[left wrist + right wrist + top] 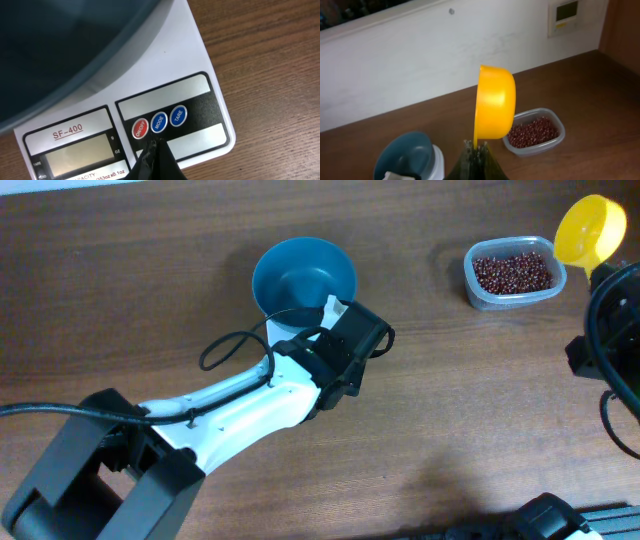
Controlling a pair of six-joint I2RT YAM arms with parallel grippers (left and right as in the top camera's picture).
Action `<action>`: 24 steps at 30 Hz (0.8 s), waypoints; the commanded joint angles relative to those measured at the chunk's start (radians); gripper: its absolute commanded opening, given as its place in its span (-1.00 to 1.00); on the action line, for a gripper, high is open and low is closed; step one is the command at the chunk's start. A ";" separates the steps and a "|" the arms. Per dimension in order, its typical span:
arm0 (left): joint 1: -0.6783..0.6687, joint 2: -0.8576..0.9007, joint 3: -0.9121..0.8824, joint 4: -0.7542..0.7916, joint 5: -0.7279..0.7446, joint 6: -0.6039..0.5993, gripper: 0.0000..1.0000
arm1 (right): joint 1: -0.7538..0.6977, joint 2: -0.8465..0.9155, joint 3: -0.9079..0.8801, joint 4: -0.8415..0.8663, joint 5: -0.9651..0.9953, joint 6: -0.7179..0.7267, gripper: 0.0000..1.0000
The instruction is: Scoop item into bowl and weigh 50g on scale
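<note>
Many small dark red-brown beans (512,273) lie in a loose heap inside a clear rounded-rectangle plastic tub (478,297), which stands on the wooden table (150,270) near its far right corner. Well to the left of the tub, near the middle of the far edge, a deep round teal-blue bowl (303,275) sits on a small white digital scale (200,55). The bowl covers most of the platform, and its rim stops just short of the front panel in the left wrist view. That panel shows a grey display (80,155) and a row of three round buttons: a red ON/OFF button (140,128), a blue MODE button (158,122) and a blue TARE button (178,115). The left gripper (151,147) is pinched fully together with nothing between its fingers. Its dark tip points down at the panel, just below the gap between the ON/OFF button and the MODE button; whether it touches the panel cannot be told. From overhead, the white and black left arm (250,400) reaches in from the near left corner and hides the front of the scale. The right gripper (476,147) is clamped on the handle of a yellow scoop (495,105), holding it raised with its cup turned on edge, above the table just beside the tub, at the far right corner.
</note>
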 commanded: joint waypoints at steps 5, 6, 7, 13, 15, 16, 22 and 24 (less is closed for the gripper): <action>0.000 0.008 -0.003 0.016 -0.054 -0.002 -1.00 | 0.003 0.004 0.015 0.013 0.042 -0.003 -0.92; 0.000 0.008 -0.004 0.017 -0.057 -0.002 -1.00 | 0.003 0.004 0.015 0.013 0.042 -0.003 -0.92; 0.000 0.008 -0.004 0.017 -0.057 -0.002 -1.00 | 0.003 0.004 0.015 0.013 0.042 -0.003 -0.92; 0.031 0.008 -0.004 0.021 -0.054 -0.002 -1.00 | 0.003 0.004 0.015 0.014 0.042 -0.003 -0.92; 0.035 0.008 -0.004 0.020 -0.053 -0.002 -1.00 | 0.003 0.004 0.015 0.016 0.042 -0.003 -0.92; 0.035 0.008 -0.004 0.020 -0.052 -0.002 -1.00 | 0.003 0.005 0.015 0.019 0.042 -0.003 -0.92; 0.035 0.008 -0.004 0.020 -0.019 -0.002 -1.00 | 0.003 0.015 0.015 0.051 0.042 -0.003 -0.92; 0.035 0.008 -0.004 0.020 -0.019 -0.002 -1.00 | 0.003 0.024 0.015 0.051 0.042 -0.003 -0.92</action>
